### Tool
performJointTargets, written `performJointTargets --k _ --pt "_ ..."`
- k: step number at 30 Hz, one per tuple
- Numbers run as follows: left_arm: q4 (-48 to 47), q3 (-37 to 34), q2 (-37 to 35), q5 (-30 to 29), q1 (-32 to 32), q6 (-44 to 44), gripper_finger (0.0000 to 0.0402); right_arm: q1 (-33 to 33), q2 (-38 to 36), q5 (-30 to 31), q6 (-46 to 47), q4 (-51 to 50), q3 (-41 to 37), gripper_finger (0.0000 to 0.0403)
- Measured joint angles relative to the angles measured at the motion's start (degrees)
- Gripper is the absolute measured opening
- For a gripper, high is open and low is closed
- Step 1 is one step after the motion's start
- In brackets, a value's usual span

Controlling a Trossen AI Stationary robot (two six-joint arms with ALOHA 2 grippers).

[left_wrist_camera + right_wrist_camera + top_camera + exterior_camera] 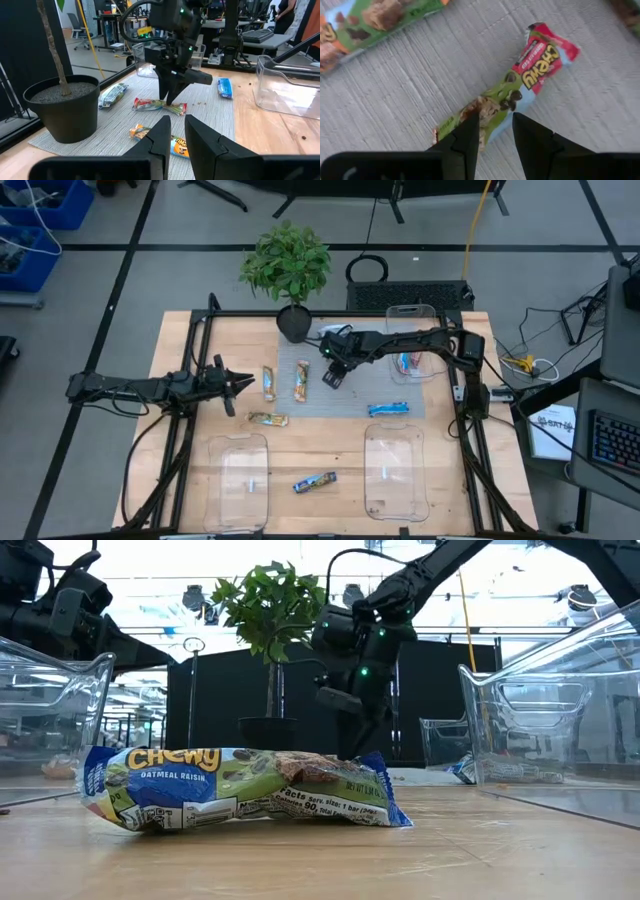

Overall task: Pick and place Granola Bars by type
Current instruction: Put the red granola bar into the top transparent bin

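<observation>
While the right end effector (334, 376) hangs over the grey woven mat (350, 405) near the middle of the tabletop (330, 455), its fingers stand slightly parted and grasp nothing; in the right wrist view they straddle one end of a red-and-green shiny-wrapped granola bar (512, 95) lying flat on the mat; in the high view that same bar (301, 380) sits just at nine o'clock of the end effector. To do this pick well, I judge the arm should shift toward the bar's middle, keep the fingers across its narrow width, and descend until the tips nearly touch the mat before closing, since a flat slippery wrapper can squirt out of an end grip. A second bar, orange and green (370, 20), lies close by and should not be nudged. Clear plastic trays (237, 480) wait at six o'clock. The left end effector (238, 383) waits at nine o'clock of the mat, fingers slightly apart and empty.
</observation>
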Motion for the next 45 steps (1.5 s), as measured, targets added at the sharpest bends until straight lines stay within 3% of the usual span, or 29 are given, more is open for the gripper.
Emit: performJointTargets --k 6,18,45 --pt "0.02 0.0 0.0 0.0 -0.01 -0.04 0.0063 -0.28 0.0 -5.27 0.05 4.09 -1.57 0.0112" --pt "0.02 0.0 0.0 0.0 -0.02 0.13 0.0063 -0.26 0.0 -8.6 1.04 4.79 -1.59 0.0112" --pt "0.04 0.0 -0.02 -0.02 -0.01 0.0 0.0063 -0.19 -0.17 -8.6 2.18 8.23 -5.11 0.0106"
